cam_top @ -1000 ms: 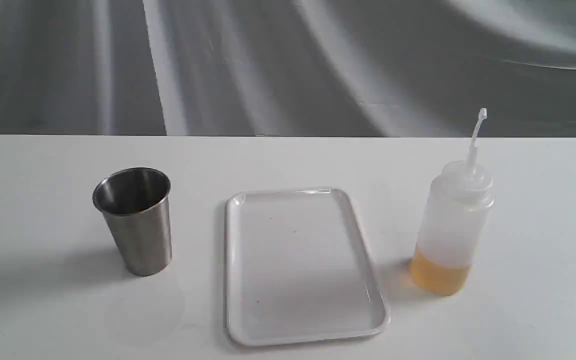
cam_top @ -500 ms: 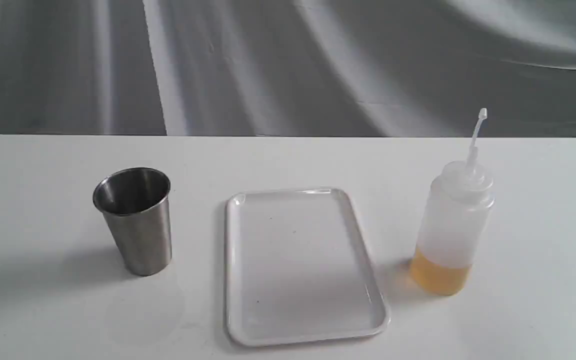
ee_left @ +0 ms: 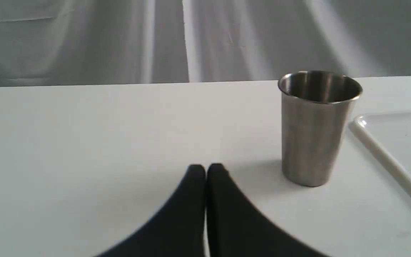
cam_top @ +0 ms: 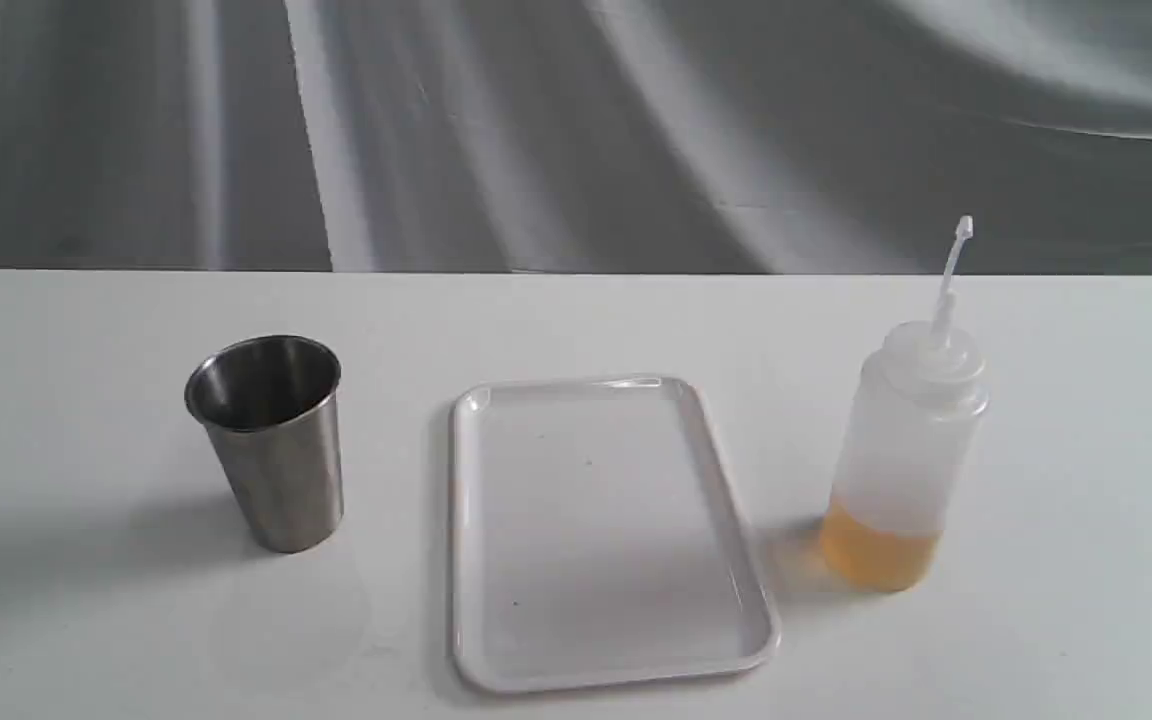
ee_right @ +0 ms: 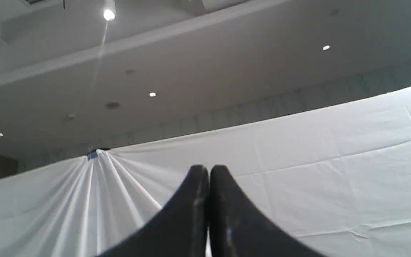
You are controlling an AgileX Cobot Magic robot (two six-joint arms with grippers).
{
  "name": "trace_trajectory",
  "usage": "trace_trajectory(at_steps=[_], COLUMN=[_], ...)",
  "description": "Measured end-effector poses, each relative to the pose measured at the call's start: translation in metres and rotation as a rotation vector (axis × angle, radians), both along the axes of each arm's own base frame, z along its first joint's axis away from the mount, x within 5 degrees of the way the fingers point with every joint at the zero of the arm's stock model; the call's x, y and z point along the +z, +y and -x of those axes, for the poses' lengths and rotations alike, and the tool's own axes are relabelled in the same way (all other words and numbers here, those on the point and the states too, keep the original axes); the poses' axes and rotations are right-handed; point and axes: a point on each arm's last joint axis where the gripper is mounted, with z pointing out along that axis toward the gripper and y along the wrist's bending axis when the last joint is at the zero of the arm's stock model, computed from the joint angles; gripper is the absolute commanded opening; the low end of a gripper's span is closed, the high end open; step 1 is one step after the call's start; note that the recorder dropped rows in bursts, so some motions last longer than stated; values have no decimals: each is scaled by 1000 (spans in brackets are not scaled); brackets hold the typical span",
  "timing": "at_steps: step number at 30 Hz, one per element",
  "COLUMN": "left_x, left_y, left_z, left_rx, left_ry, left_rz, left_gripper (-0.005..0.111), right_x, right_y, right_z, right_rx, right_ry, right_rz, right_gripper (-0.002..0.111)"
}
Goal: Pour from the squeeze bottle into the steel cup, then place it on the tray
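The steel cup (cam_top: 271, 440) stands upright on the left of the white table. To its right lies the flat white tray (cam_top: 604, 680), bare. At the right stands the squeeze bottle (cam_top: 901, 450), upright, with amber liquid at its bottom and its thin nozzle pointing up. Neither gripper shows in the exterior view. In the left wrist view my left gripper (ee_left: 206, 168) is shut and empty, low over the table, with the steel cup (ee_left: 316, 128) a short way off and a corner of the tray (ee_left: 387, 157) beyond it. My right gripper (ee_right: 209, 169) is shut and empty, aimed up at a white cloth and ceiling.
A grey draped backdrop (cam_top: 576, 130) hangs behind the table's far edge (cam_top: 576, 272). The right wrist view holds only a white cloth (ee_right: 298, 160) and a ceiling with lights.
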Motion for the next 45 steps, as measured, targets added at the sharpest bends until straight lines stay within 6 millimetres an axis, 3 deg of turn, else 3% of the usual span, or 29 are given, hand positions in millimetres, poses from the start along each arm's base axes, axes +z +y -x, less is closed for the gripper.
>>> trace_trajectory(at_steps=[5, 10, 19, 24, 34, 45], left_x=[0, 0, 0, 0, 0, 0], left_y=[-1, -2, -2, -2, -2, -2], left_z=[0, 0, 0, 0, 0, 0], left_rx=[-27, -28, -28, -28, -28, -28], left_ry=[0, 0, 0, 0, 0, 0], left_rz=[0, 0, 0, 0, 0, 0], left_gripper=[0, 0, 0, 0, 0, 0], right_x=[52, 96, 130, 129, 106, 48], right_y=[-4, -9, -11, -8, -8, -7], right_z=[-26, -67, -129, -157, -198, -215], right_rx=[-8, -24, 2, 4, -14, 25], right_ry=[91, 234, 412, 537, 707, 889], right_rz=[27, 58, 70, 91, 125, 76], right_gripper=[0, 0, 0, 0, 0, 0])
